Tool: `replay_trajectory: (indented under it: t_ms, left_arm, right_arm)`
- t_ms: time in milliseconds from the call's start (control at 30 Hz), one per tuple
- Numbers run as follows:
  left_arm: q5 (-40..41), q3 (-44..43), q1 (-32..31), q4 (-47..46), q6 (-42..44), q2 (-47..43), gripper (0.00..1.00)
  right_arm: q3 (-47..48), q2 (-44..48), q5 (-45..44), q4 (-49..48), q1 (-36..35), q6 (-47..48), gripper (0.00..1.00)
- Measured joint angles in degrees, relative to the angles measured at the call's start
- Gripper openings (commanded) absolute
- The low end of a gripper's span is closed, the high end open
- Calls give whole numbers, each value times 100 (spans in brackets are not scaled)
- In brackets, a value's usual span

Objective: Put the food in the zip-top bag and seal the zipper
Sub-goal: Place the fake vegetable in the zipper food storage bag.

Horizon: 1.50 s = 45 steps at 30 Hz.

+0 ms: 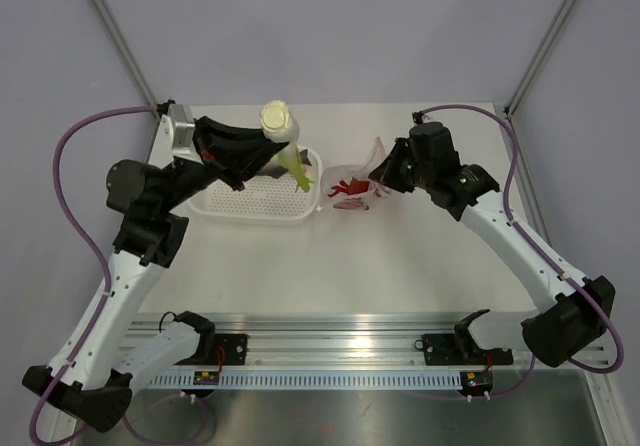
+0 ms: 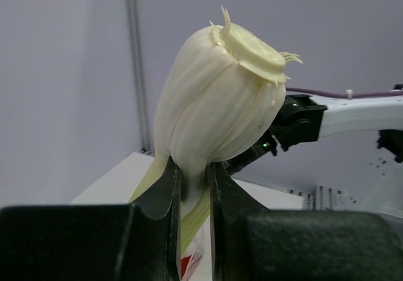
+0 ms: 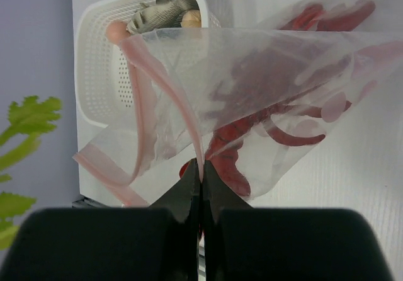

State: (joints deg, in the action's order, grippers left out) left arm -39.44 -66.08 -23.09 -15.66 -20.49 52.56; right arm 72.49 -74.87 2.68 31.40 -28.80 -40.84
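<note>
Left tool point(image 2: 192, 171) pinching pale leafy toy vegetable point(image 2: 214, 98), right tool point(image 3: 201, 171) pinching clear pinkish plastic bag point(image 3: 252, 60), red toy lobster point(image 3: 252, 120) inside.

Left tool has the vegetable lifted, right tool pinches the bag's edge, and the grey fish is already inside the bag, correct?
No: the right wrist view shows the grey fish in the white basket, outside the bag. The left tool does hold the vegetable lifted and the right tool pinches the bag's edge.
</note>
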Motion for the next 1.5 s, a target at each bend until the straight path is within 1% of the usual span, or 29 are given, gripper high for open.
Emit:
replay_trajectory:
  t_ms: [233,467,600,700,800,867,1000,1100,1233,1300,1333,1433,1500]
  left_arm:
    - [-490,240,-308,-1797,-1543,551,0]
    - [-656,162,-378,-3410,-2944,857,0]
    - [-780,-293,-380,-3807,-3558,1001,0]
    - [-844,-680,-382,-3866,-3923,1104,0]
    - [-883,-892,-382,-3991,-4306,1211,0]
    - [-883,-914,-382,-3995,-4452,1279,0]
    - [-938,-955,-387,-3818,-4441,1545,0]
    - [-1156,-1095,-387,-3934,-4468,2000,0]
    - [-1561,-1488,-380,-4500,-4802,2868,0]
    - [-1812,-1832,-376,-4922,-5235,3394,0]
    - [-1934,-2168,-369,-5169,-5624,3764,0]
    - [-2168,-3115,-352,-5539,-6638,4664,0]
    - [-2247,-3499,-334,-5639,-7173,5115,0]
  right_arm:
    - [153,24,-9,225,0,0,0]
    - [219,151,-26,492,0,2,0]
    - [262,153,-28,492,0,2,0]
    - [262,153,-26,492,0,4,0]
    - [262,153,-26,492,0,4,0]
    - [262,153,-26,492,0,2,0]
    - [262,153,-22,490,0,2,0]
    - [260,153,-20,490,0,2,0]
    - [195,205,-15,483,0,2,0]
    - [125,273,-17,485,0,2,0]
    - [90,313,-17,490,0,2,0]
    - [28,393,-17,490,0,4,0]
    - [-9,437,-17,487,0,2,0]
